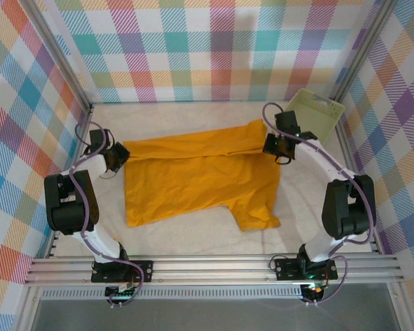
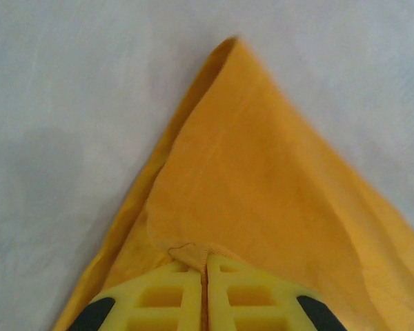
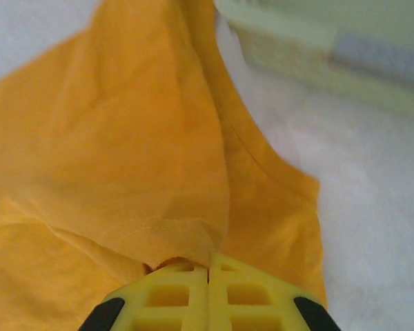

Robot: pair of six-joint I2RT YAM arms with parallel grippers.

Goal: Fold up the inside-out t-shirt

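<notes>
On a white-covered table (image 1: 193, 238) enclosed by bright checked walls (image 1: 193, 48), two robot arms worked on one t-shirt (image 1: 193, 176), with one pale green basket (image 1: 316, 114) standing at the far right corner. The single mustard-orange garment lay spread across the middle of the table, between the two grippers and apart from the basket. Its far edge was doubled over into a band running from the left side up to the right, and one short sleeve stuck out at its near right. The left gripper (image 1: 119, 157) sat at the shirt's far left corner, and the right gripper (image 1: 270, 143) at its far right corner, just beside the basket. Seen from the left wrist, the yellow fingers (image 2: 172, 296) were pressed together on a pointed corner of the cloth (image 2: 262, 193), which rose in a smooth peak away from them. Seen from the right wrist, the fingers (image 3: 252, 293) likewise pinched a gathered fold of fabric (image 3: 110, 138), with the basket's rim (image 3: 317, 48) blurred beyond it.
</notes>
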